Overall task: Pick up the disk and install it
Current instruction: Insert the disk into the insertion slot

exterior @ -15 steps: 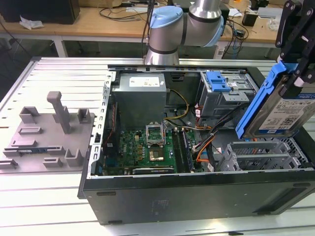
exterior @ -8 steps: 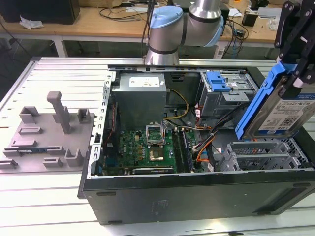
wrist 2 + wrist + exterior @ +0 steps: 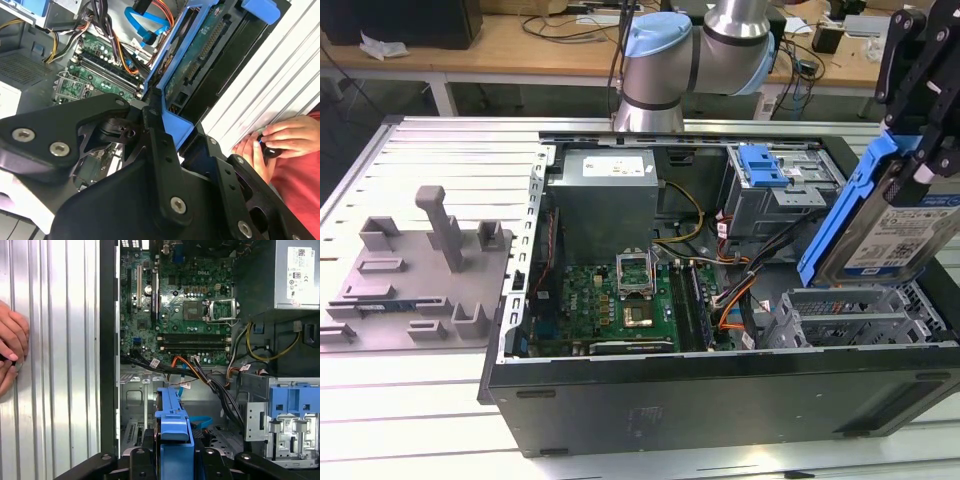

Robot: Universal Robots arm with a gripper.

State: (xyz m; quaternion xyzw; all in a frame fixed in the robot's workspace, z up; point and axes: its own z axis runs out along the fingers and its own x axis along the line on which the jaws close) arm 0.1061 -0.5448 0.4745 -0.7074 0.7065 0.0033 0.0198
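The disk [image 3: 892,238], silver with a white-and-blue label and a bright blue carrier frame, hangs tilted on edge at the exterior view's right. My gripper [image 3: 918,172] is shut on its upper end. The drive hovers just above the empty grey drive bay [image 3: 860,315] in the near right corner of the open computer case [image 3: 720,395]. In the first wrist view the blue carrier [image 3: 173,424] sticks out between the black fingers [image 3: 145,452] over the case interior. In the second wrist view the disk's circuit-board underside [image 3: 200,52] and blue frame sit clamped in my gripper [image 3: 167,135].
A grey drive cage with a blue latch [image 3: 765,165] stands at the case's back right. Motherboard [image 3: 610,295], power supply [image 3: 605,195] and loose cables [image 3: 730,290] fill the case. A grey fixture plate [image 3: 415,285] lies left. A person's hands [image 3: 10,355] rest on the slatted table.
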